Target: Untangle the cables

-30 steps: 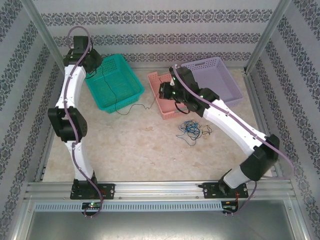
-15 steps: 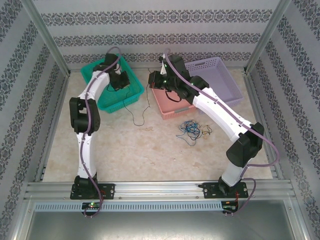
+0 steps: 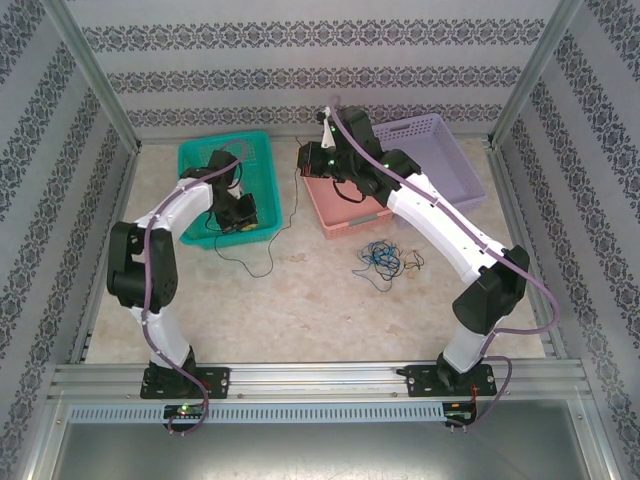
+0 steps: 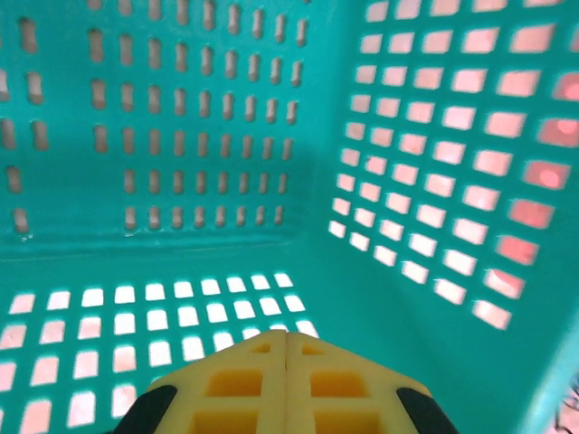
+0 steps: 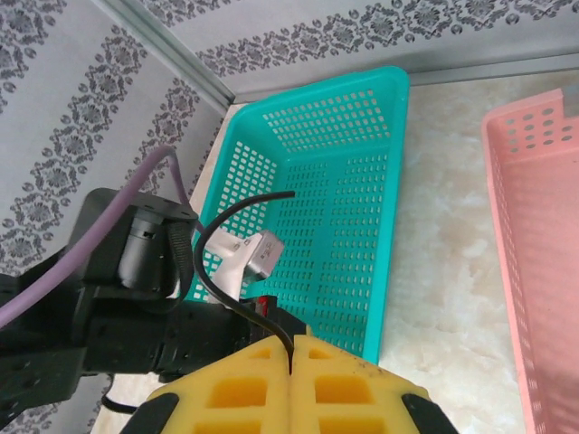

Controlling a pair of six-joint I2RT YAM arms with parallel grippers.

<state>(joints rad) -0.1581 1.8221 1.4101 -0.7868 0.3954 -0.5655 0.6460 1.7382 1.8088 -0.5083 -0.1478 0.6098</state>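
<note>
nearest, in the top external view: both arm bases bolted on the aluminium rail (image 3: 320,378) at the table (image 3: 300,310) edge. mid-table: the cables (image 3: 381,257) lying as a small blue-and-black tangle, just in front of the pink basket (image 3: 350,226), apart from both grippers. further back, left: left gripper (image 4: 287,336) lowered inside the teal basket (image 4: 434,181), yellow fingers pressed together with nothing visible between them. in the left wrist view, a close look at the slotted floor and walls, with pink glowing through the right-hand holes. further back, centre: right gripper (image 5: 291,342) raised over the far left corner of the pink basket, fingers closed and pinching a black strand (image 5: 262,197). pinch resolved in the right wrist view, with the strand looping up and left in front of the left arm. too fine to judge from the top view, where a thin dark line trails down onto the table beside the teal basket. farthest: purple basket (image 3: 455,170) against the patterned wall (image 3: 320,60).
</note>
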